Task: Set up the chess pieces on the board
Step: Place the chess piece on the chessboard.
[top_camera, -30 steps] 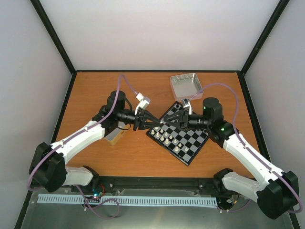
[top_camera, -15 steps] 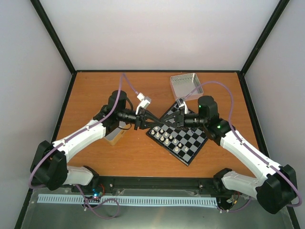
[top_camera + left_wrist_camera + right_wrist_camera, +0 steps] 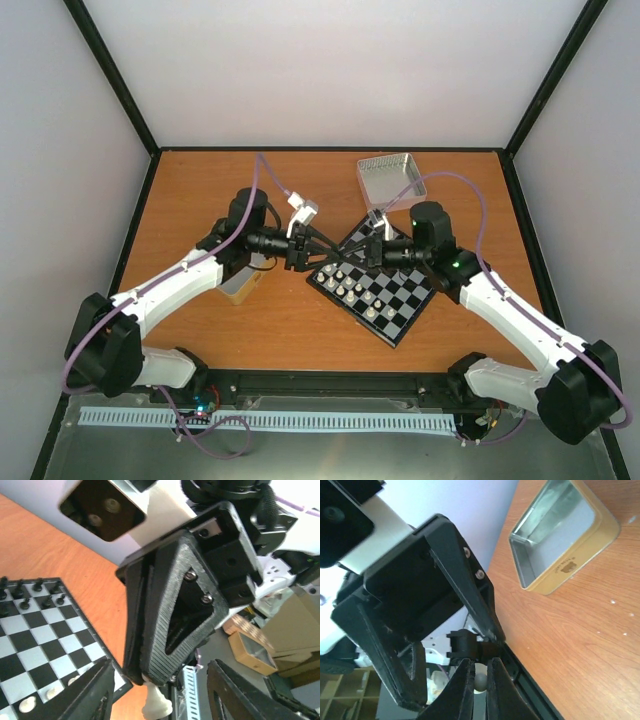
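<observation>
Both grippers meet above the board's (image 3: 392, 297) far-left corner. In the right wrist view my right gripper (image 3: 481, 661) is shut on a small cream-white chess piece (image 3: 480, 683), pinched between its fingertips. The left wrist view shows the same pawn-like piece (image 3: 158, 703) hanging below the right gripper's fingers (image 3: 185, 610). My left gripper (image 3: 160, 662) stands open, its jaws spread on either side of that grip without touching the piece. From above, the left gripper (image 3: 318, 250) and right gripper (image 3: 352, 252) are tip to tip. Several white pieces (image 3: 346, 281) stand on the board.
Black chessmen (image 3: 366, 236) line the board's far edge. A silver tray (image 3: 390, 178) stands behind the board. A gold-sided tin (image 3: 240, 286) lies under the left arm, left of the board (image 3: 35, 640).
My right gripper has hardly moved from beside the left gripper and is shut on the white piece. The left gripper's jaws, shut before, have come apart.
</observation>
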`<action>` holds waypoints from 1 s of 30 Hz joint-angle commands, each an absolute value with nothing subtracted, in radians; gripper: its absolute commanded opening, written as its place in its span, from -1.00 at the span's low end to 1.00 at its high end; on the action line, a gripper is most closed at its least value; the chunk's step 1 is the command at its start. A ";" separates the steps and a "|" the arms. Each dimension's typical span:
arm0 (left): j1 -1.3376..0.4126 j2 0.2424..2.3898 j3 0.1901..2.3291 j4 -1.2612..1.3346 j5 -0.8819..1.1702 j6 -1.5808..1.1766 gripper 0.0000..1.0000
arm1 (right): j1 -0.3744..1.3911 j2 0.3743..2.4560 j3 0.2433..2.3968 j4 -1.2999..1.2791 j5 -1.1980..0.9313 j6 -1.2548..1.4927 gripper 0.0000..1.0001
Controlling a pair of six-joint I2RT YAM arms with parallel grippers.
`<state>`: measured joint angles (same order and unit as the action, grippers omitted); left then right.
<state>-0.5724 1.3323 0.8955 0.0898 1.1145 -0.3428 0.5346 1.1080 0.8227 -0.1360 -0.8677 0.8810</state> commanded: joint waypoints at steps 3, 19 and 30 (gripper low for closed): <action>-0.580 1.333 0.951 -0.019 0.859 -0.289 0.33 | 0.552 1.078 0.877 -0.421 -0.544 0.702 -0.95; -0.483 1.306 0.947 -0.233 0.220 -0.466 0.42 | 0.645 1.000 0.691 -0.871 0.325 0.794 -0.94; -0.468 1.321 0.939 -0.239 0.233 -0.468 0.41 | 0.653 1.077 0.588 -0.698 0.127 0.768 -0.94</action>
<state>-0.4755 1.3243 0.9123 -0.2333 0.2455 -0.4561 0.6426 1.0534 0.5980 -0.7662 0.1673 0.7582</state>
